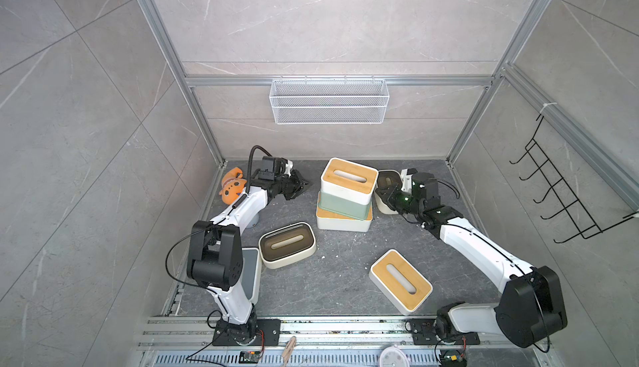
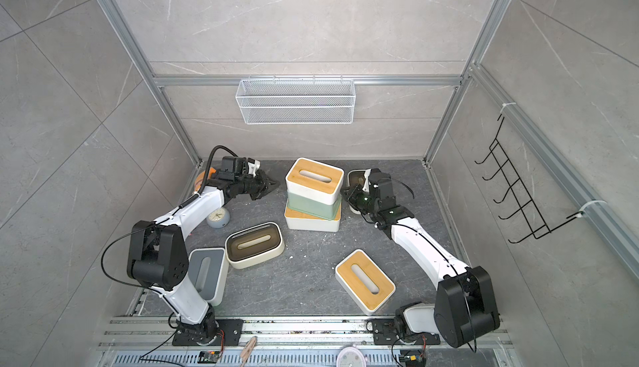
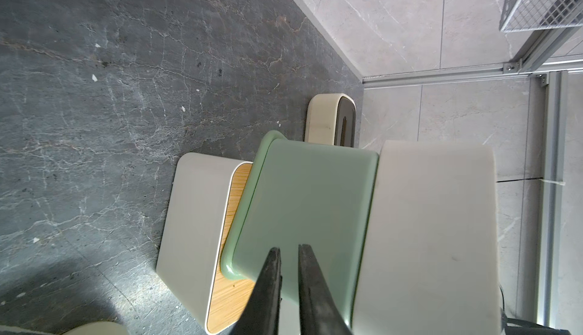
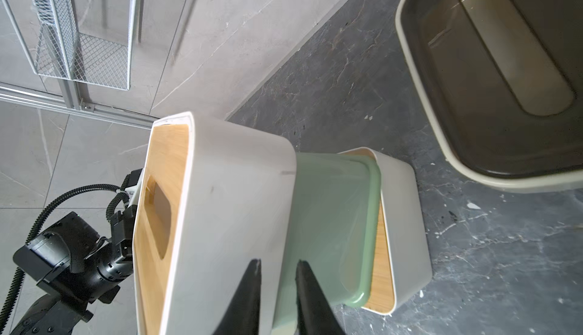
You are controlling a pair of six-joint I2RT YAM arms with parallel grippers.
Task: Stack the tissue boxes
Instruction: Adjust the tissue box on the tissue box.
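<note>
A: Bamboo-lidded white box (image 1: 348, 180) tops the pale green box (image 1: 340, 207), near the tabletop's (image 1: 345, 279) far edge?
B: Yes. I see left gripper (image 3: 285, 249) and right gripper (image 4: 277, 262) each partly open, flanking them.

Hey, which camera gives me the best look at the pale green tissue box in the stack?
The left wrist view: the pale green tissue box fills the middle, with one broad wall in plain sight. The right wrist view shows less of it, beside the top white box. Both top views show only a strip under that box.
</note>
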